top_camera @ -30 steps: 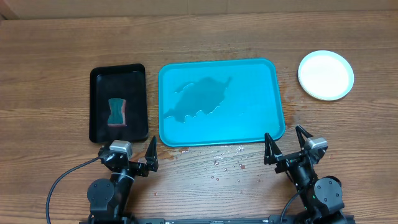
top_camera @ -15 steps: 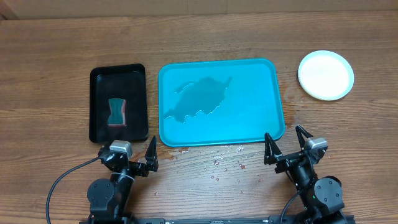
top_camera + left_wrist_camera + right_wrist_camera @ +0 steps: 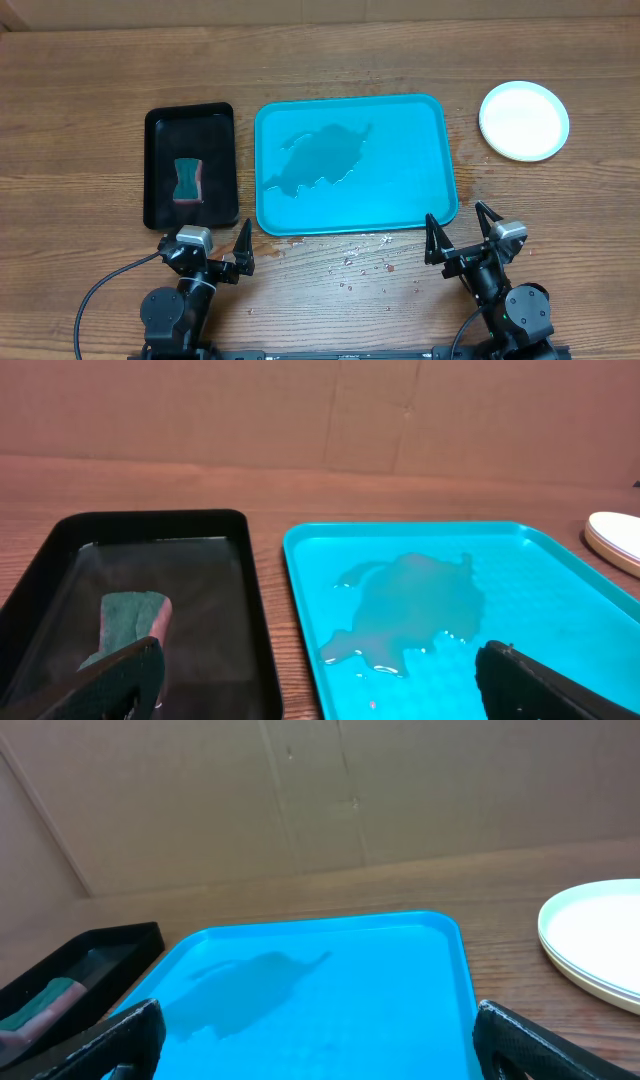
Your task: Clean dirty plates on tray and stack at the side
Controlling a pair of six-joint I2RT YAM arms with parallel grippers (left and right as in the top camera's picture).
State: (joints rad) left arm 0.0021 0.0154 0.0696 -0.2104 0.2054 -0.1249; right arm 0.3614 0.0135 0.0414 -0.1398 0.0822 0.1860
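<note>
The turquoise tray lies mid-table with a puddle of water on it and no plates on it. It also shows in the left wrist view and the right wrist view. A stack of plates, white on top, sits on the table right of the tray; its edge shows in the right wrist view and the left wrist view. My left gripper and right gripper are open and empty, near the table's front edge, in front of the tray.
A black tray left of the turquoise one holds a green sponge, also seen in the left wrist view. Water drops lie on the wood in front of the turquoise tray. A cardboard wall stands behind the table.
</note>
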